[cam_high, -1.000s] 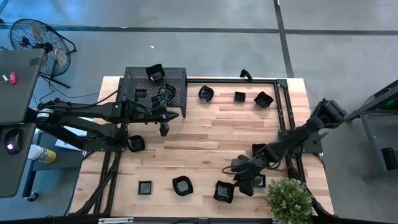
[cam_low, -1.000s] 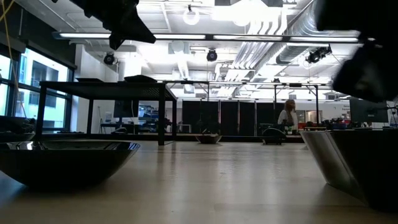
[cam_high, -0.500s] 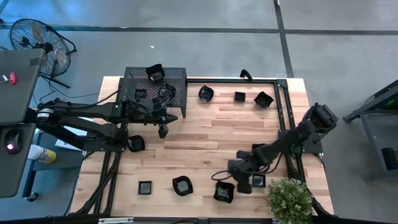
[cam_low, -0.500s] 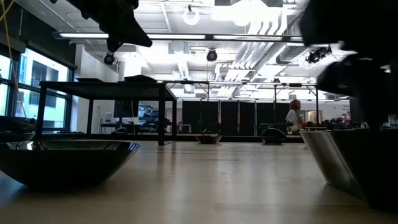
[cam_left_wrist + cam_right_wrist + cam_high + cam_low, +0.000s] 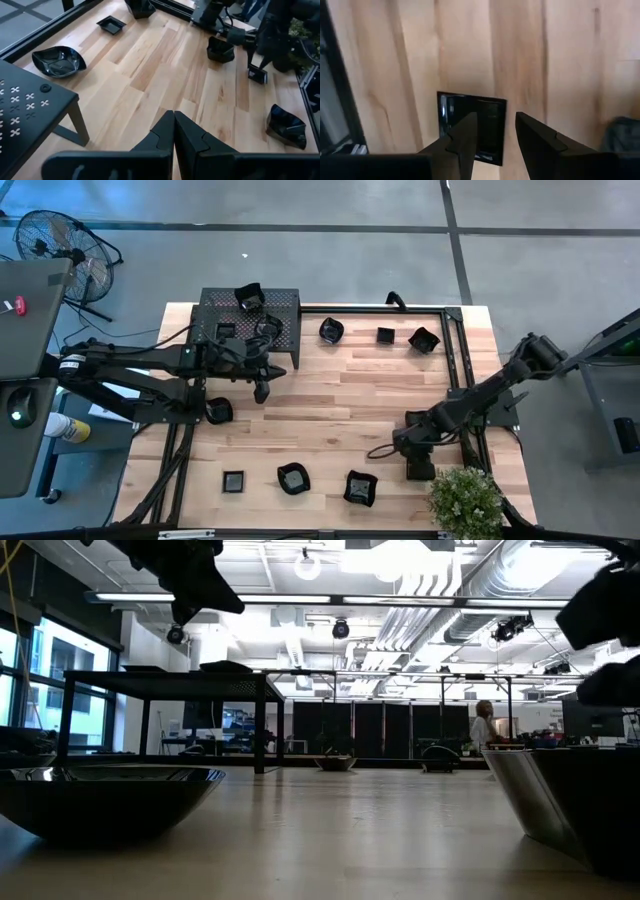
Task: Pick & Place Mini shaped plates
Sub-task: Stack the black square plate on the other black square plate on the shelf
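Small glossy black plates lie scattered flat on the wooden table (image 5: pixel 330 395): three near the far edge (image 5: pixel 386 335), several along the near edge (image 5: pixel 293 478), one by the rack's foot (image 5: pixel 219 411) and three on the rack (image 5: pixel 248 296). My right gripper (image 5: pixel 492 131) is open and points down over a small square plate (image 5: pixel 485 117) near the table's near right corner (image 5: pixel 417 472). One finger stands over the plate and one beside it, with no touch visible. My left gripper (image 5: pixel 174 127) is shut and empty, hovering in front of the rack (image 5: pixel 262 390).
The black perforated rack (image 5: pixel 250 320) stands at the far left, and a black frame rail (image 5: pixel 462 360) runs along the right side. A potted plant (image 5: pixel 465 500) sits at the near right corner beside my right gripper. Bare wood lies mid-table. A person (image 5: pixel 484 726) stands far behind.
My right gripper has moved toward the table's right edge, away from the wavy plate at the near edge, and now sits over the small square plate. The left arm has kept still, and no plate has moved.
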